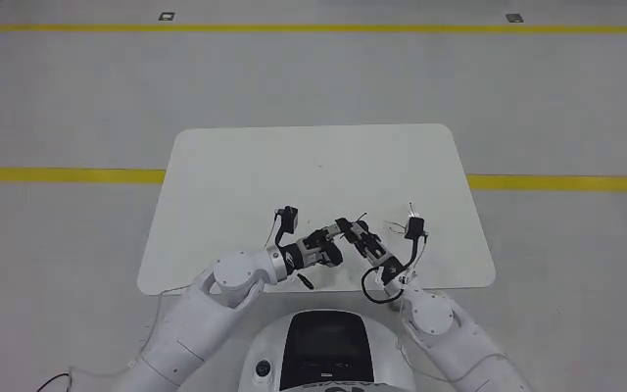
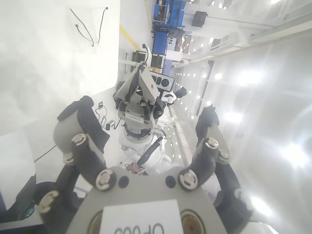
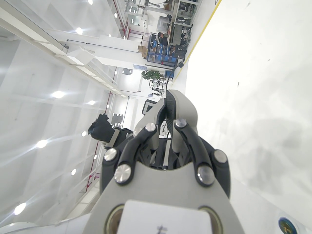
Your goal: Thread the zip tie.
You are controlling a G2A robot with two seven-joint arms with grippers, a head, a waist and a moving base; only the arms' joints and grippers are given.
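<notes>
I'm holding the thin black plastic zip tie (image 3: pixel 167 82) clamped between the right gripper's (image 3: pixel 170 98) closed fingers, poking straight out. The left gripper (image 2: pixel 145 108) is facing it, fingers spread and empty. I'm judging threading not yet begun: no loop showing.

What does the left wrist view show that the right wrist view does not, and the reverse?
Left wrist view, not the right: loose ties lying on the table, and the left gripper open wide. Right wrist view, not the left: the ribbed pads of the right gripper pressed on the zip tie. Both: the right gripper shut on that zip tie, and a dark fingertip of the left gripper.
</notes>
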